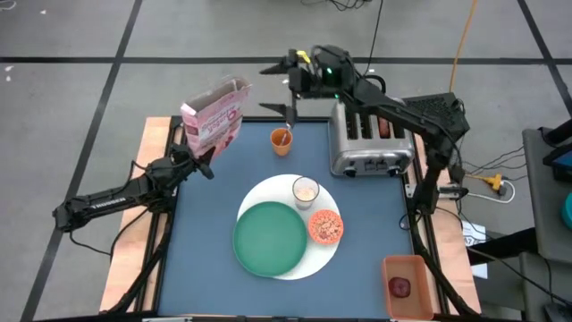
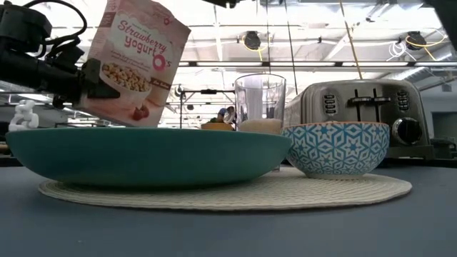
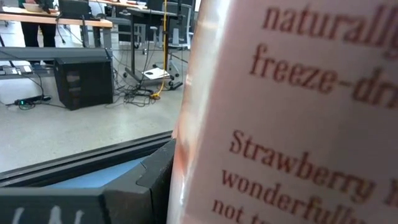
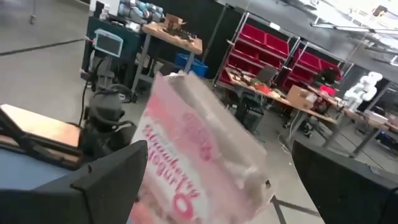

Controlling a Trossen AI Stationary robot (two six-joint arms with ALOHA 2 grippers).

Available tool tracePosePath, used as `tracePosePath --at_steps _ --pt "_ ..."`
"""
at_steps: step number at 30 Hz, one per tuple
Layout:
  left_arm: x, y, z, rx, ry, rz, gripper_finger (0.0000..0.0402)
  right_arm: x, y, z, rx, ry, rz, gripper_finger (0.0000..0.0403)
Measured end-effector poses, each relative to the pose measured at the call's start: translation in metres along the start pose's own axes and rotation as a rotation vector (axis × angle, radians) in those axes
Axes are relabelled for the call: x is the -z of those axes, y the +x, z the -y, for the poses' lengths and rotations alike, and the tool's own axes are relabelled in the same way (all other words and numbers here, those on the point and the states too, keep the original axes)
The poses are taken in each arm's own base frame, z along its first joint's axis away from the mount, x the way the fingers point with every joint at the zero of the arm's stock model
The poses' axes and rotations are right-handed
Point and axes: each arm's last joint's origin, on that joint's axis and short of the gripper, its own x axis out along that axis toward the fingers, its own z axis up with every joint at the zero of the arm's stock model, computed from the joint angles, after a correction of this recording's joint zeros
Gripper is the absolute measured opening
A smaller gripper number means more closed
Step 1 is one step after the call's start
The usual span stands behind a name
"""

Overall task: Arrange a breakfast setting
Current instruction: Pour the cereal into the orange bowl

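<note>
1. The left gripper [image 1: 198,163] is clamped on the lower edge of the pink cereal box [image 1: 214,119], holding it tilted in the air above the table's far left part.
2. The right gripper [image 1: 284,72] hangs past the table's far edge with its fingers spread wide and nothing between them.
3. A small orange cup [image 1: 281,140] stands near the far edge with a metal spoon [image 1: 289,114] leaning in it.
4. The silver toaster [image 1: 368,141] stands on the far right with something brown in one slot.
5. At mid-table the white round mat [image 1: 323,254] carries the green plate [image 1: 269,237], the milky glass [image 1: 306,190] and the patterned bowl [image 1: 325,227] of cereal, the three set close together.
6. A dark red fruit [image 1: 399,286] lies in an orange tray [image 1: 409,265] at the near right corner.
</note>
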Motion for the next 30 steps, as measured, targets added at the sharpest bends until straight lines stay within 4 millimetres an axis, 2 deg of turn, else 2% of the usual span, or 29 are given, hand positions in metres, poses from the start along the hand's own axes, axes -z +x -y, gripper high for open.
tracePosePath --at_steps 4,10,20,30 --pt "0.000 0.000 0.000 0.000 0.000 0.000 0.0198 0.004 0.017 0.019 -0.014 -0.010 0.025 0.0393" --pt "0.000 0.000 0.000 0.000 -0.001 0.000 0.0198 0.024 0.037 0.036 -0.057 0.016 0.029 0.0393" --pt "0.000 0.000 0.001 0.032 -0.003 -0.008 0.0198 0.067 0.069 0.034 -0.127 0.030 -0.005 0.0393" --pt "0.002 0.000 0.002 0.085 0.022 -0.027 0.0198 0.077 0.067 0.027 -0.178 0.140 -0.123 0.0393"
